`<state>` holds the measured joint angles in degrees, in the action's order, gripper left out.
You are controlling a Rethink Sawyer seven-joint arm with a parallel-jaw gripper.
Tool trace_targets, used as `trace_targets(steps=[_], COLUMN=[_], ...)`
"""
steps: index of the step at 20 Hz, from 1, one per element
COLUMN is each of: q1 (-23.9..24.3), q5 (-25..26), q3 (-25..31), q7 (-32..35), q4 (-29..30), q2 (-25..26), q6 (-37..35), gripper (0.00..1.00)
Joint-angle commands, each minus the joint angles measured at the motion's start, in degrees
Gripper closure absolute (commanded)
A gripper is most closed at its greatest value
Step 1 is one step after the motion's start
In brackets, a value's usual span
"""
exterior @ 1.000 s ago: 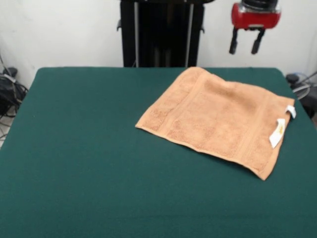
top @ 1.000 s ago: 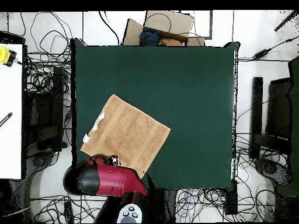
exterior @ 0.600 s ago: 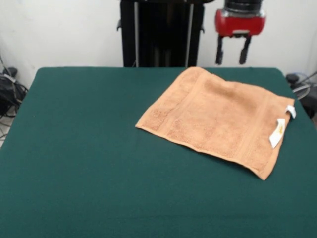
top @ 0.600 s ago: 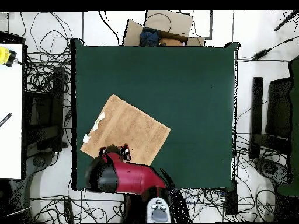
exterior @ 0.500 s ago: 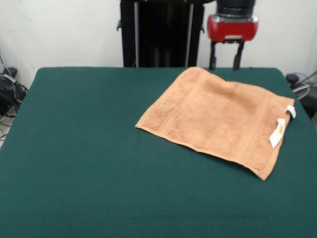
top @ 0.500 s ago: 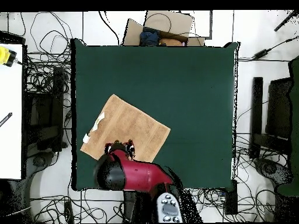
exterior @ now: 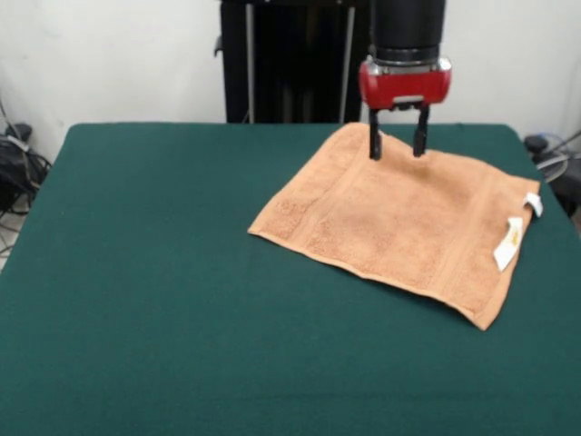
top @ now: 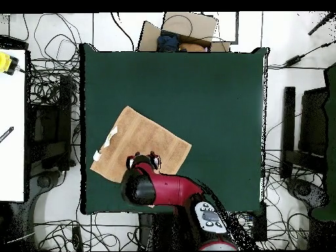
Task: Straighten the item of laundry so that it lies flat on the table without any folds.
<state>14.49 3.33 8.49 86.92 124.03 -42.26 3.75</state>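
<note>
Towel: the orange-tan towel [exterior: 399, 221] is lying spread near the table's [exterior: 154, 300] far right corner, white tags [exterior: 508, 242] facing the right edge.
Claw: the claw [exterior: 397, 150] is hanging released, fingers apart, empty.
Relation: it is poised well above the towel's middle.
Technique: likely best pinching only a border that is puckering, then drawing outward, low and slow.

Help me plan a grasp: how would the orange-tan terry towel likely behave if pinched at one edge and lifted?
The orange-tan terry towel lies thin and limp on the dark green felt table, so it would probably droop and fold, not stay stiff. Its looped pile likely grips the open gripper well. It looks light, and may drag on the felt.
</note>
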Motion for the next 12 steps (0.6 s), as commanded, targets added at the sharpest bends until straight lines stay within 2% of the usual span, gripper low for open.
trace_targets(steps=[1,8,12], q1=[-1.9,-0.6,1.1], q5=[2.5,3.0,4.4], q3=[5.0,6.7,8.0], q7=[4.9,5.2,5.0], q4=[-4.6,-4.9,-5.9], q2=[1.7,2.8,5.2], q6=[-5.1,-4.6,-2.8], gripper=[0.00,0.00,0.00])
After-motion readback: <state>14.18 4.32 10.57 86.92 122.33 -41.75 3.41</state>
